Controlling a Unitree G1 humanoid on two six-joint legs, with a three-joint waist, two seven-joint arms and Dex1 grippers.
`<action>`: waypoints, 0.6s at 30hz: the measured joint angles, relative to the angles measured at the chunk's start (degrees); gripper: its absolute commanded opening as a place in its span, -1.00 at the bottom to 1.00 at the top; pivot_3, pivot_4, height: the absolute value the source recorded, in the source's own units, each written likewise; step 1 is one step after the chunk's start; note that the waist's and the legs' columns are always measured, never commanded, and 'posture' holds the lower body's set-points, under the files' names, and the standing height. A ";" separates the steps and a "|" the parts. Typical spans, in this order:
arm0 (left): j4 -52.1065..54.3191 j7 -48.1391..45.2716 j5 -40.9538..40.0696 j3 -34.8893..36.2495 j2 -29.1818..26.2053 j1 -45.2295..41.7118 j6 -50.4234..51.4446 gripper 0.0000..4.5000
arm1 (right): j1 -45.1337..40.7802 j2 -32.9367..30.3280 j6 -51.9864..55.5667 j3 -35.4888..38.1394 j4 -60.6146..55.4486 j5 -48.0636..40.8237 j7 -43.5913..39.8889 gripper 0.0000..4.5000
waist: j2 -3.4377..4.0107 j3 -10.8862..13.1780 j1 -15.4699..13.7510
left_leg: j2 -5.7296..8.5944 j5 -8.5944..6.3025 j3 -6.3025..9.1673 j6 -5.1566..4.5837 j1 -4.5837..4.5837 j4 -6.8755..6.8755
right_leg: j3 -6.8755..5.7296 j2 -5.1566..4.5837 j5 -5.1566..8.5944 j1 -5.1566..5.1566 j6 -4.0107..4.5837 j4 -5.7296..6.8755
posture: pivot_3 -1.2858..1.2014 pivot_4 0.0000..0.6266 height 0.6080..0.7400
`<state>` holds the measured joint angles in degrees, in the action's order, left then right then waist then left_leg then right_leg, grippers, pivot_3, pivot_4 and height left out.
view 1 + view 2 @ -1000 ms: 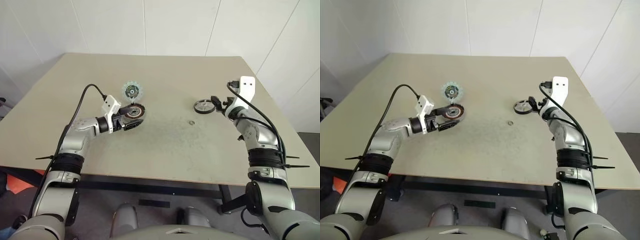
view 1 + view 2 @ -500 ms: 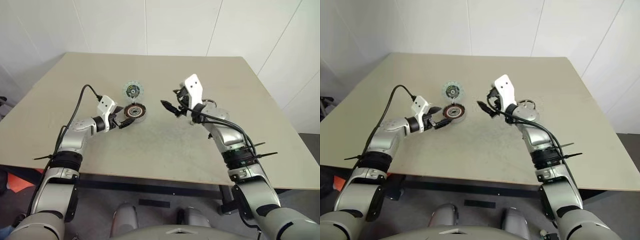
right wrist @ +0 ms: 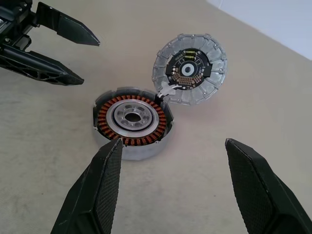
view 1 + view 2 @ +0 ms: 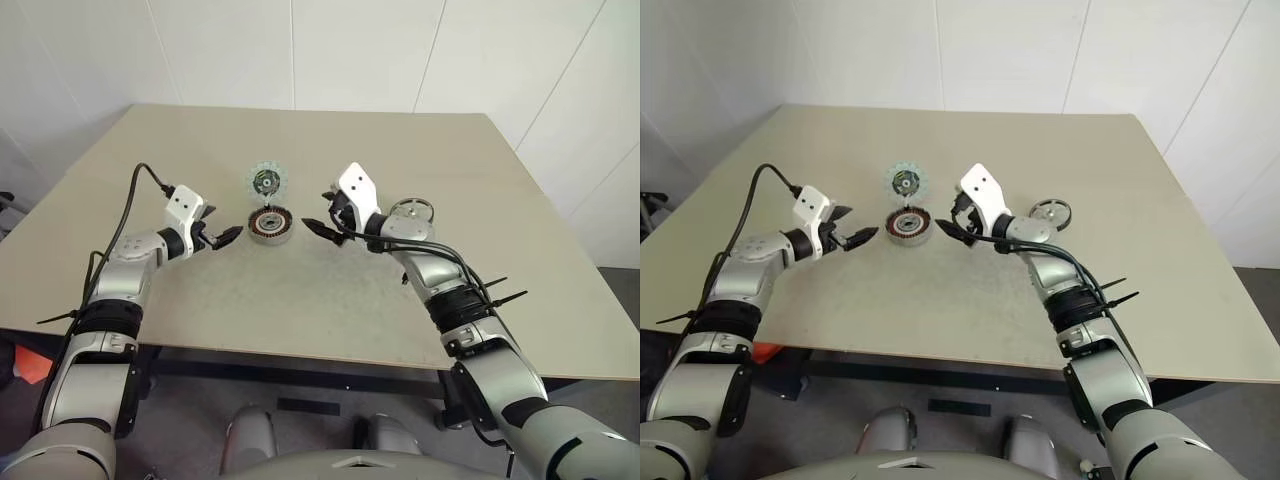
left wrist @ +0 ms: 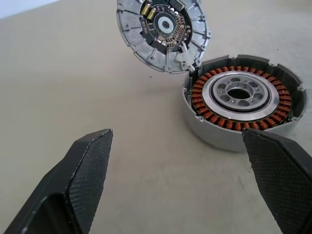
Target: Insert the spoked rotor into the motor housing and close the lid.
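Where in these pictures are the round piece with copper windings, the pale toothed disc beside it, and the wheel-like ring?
Copper-wound round piece [image 5: 238,95], left wrist view, silvery hub.
Pale toothed disc [image 3: 191,68], right wrist view, dark centre.
Wheel-like silver ring [image 4: 409,211], left eye view, its rim.

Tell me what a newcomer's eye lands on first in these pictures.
The copper-wound stator draws the eye, seated in a round grey housing at the middle of the table. Behind it the pale lid stands tilted open, touching the housing's rim. The open left gripper and right gripper flank it, apart from it.
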<state>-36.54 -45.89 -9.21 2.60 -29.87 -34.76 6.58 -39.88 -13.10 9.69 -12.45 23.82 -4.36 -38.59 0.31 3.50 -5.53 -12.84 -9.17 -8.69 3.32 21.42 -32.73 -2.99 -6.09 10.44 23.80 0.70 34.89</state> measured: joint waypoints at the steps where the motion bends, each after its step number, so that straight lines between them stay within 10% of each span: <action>1: 0.00 0.34 -0.23 0.03 0.44 -0.92 1.57 1.00 | 0.13 -0.28 0.01 0.20 -0.32 0.00 0.08 0.68 | -0.01 0.00 -0.04 | 0.00 0.00 0.00 0.00 0.00 0.00 | 0.00 0.00 0.00 -0.01 0.00 0.00 | 0.03 -1.00 1.00; 6: -0.37 3.94 1.71 -0.53 0.79 -4.37 2.71 1.00 | 1.97 -2.04 0.53 1.98 -2.86 0.00 1.42 0.68 | -0.02 0.01 0.03 | 0.00 0.00 0.00 0.00 0.00 0.00 | 0.01 0.00 0.00 -0.01 0.00 -0.02 | 0.03 -1.00 1.00; 18: -12.08 -4.42 19.72 -14.76 -6.20 -24.83 -33.15 1.00 | 3.42 -2.71 1.46 3.27 -4.56 0.01 3.84 0.68 | -0.08 0.05 -0.02 | 0.05 0.03 0.04 0.05 0.08 -0.02 | 0.00 -0.03 0.00 0.06 0.00 -0.05 | 0.03 -1.00 1.00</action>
<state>-48.62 -50.31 10.51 -12.16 -36.08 -59.60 -26.57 -36.46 -15.82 11.15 -9.18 19.26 -4.36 -34.75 0.23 3.56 -5.56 -12.79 -9.14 -8.65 3.37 21.51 -32.75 -2.99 -6.12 10.44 23.86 0.70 34.84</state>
